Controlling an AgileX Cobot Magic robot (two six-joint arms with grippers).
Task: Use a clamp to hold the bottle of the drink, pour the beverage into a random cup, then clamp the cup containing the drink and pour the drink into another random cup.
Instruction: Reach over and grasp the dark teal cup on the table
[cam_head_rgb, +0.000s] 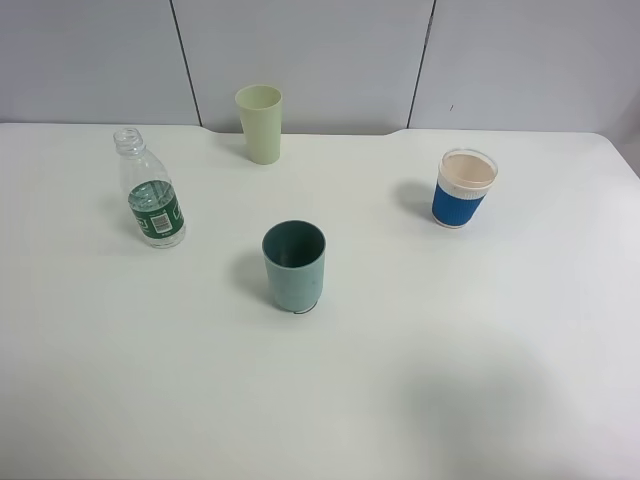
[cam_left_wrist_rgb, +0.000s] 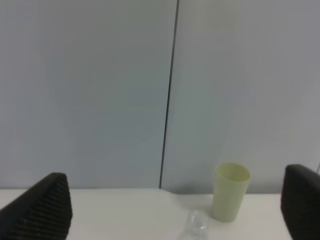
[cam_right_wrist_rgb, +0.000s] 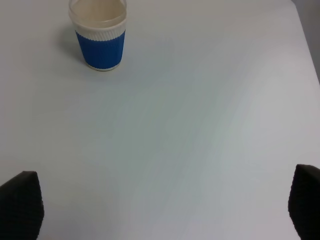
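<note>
Standing nearest, the matte teal cup (cam_head_rgb: 294, 265) shows only a dark inside; further back — capless clear plastic bottle (cam_head_rgb: 152, 195), green-labelled, blue-sleeved paper cup (cam_head_rgb: 465, 188), pale yellow-green cup (cam_head_rgb: 260, 122). Both left gripper (cam_left_wrist_rgb: 175, 200) and right gripper (cam_right_wrist_rgb: 166, 190) gape wide, holding nothing.

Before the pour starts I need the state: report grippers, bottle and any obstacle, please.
Left gripper and right gripper: jaws open, empty. Bottle upright, capless, not gripped. Teal cup stands apart from it; nothing blocks the grasp.
</note>
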